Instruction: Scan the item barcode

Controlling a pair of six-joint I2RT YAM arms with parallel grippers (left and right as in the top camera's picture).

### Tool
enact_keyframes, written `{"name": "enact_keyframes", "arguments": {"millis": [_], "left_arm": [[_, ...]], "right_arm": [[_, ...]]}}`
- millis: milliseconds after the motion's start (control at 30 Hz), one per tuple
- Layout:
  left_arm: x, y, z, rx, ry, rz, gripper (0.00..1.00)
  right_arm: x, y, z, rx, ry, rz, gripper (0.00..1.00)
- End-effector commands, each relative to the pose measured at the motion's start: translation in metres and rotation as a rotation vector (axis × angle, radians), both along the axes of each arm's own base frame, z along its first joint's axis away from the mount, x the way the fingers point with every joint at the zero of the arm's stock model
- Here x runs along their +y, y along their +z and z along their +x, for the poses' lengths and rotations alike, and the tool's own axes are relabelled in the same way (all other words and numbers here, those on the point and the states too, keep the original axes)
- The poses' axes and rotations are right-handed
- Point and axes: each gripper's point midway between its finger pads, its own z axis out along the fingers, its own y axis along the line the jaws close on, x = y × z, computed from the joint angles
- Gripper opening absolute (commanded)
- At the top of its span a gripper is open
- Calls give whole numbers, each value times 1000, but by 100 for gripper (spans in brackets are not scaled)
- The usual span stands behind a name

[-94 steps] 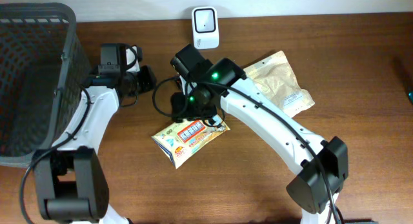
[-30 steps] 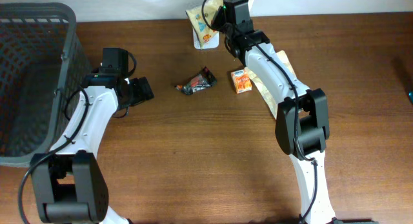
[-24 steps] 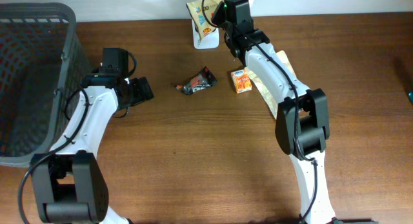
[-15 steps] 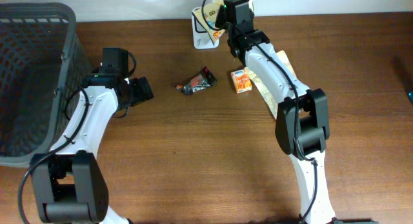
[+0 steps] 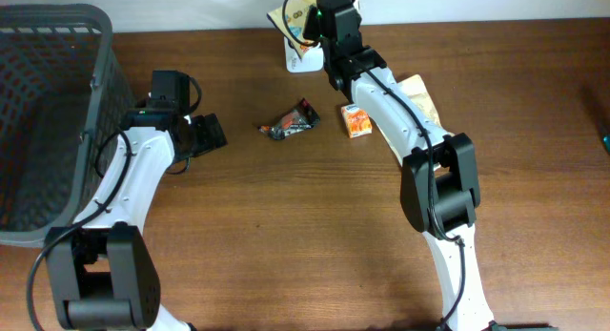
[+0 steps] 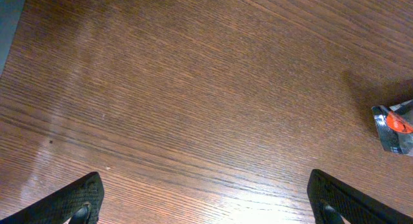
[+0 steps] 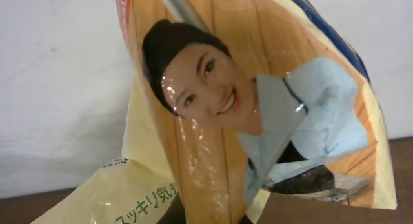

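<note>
Cleaning-wipes packet [image 5: 292, 10] now farther left, across scanner [image 5: 303, 62]

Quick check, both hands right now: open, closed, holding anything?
Left hand: open, holding nothing.
Right hand: closed on the yellow cleaning-wipes packet.

Bright, even light; soft glare on tabletop [image 6: 193, 88] and crinkled glossy packet [image 7: 193, 153]

Overhead looks down at the tabletop [image 5: 286, 255]. Left wrist, close above it, apparently shares the dark wrapper [image 5: 291, 121]. Right wrist sits close against the pouch [image 7: 245, 121].
</note>
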Motion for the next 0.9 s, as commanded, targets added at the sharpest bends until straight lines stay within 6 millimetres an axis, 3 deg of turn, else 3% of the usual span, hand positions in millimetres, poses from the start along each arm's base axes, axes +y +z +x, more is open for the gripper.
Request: {"name": "enact_keyframes", "arguments": {"millis": [0, 167, 400, 433, 600, 667, 767, 867], "left_arm": [[2, 12, 4, -35, 11, 7, 99], [2, 12, 4, -35, 11, 7, 99], [2, 12, 4, -35, 11, 7, 99], [2, 12, 4, -35, 11, 7, 99], [2, 12, 4, -35, 11, 7, 99], [2, 12, 4, -35, 11, 7, 99], [2, 12, 4, -35, 11, 7, 99], [2, 12, 4, -35, 11, 7, 99]], "right_arm": [[-7, 19, 0, -36, -1, -96, 4], [-10, 23, 1, -54, 16, -195, 4], [-12, 89, -6, -166, 4, -147, 4], [-13, 85, -5, -159, 4, -150, 4], [-9, 10, 3, -23, 3, -159, 4], [-9, 5, 4, -19, 1, -155, 4], [-9, 26, 5, -60, -3, -139, 4], [-12, 76, -3, -130, -9, -111, 4]]}}
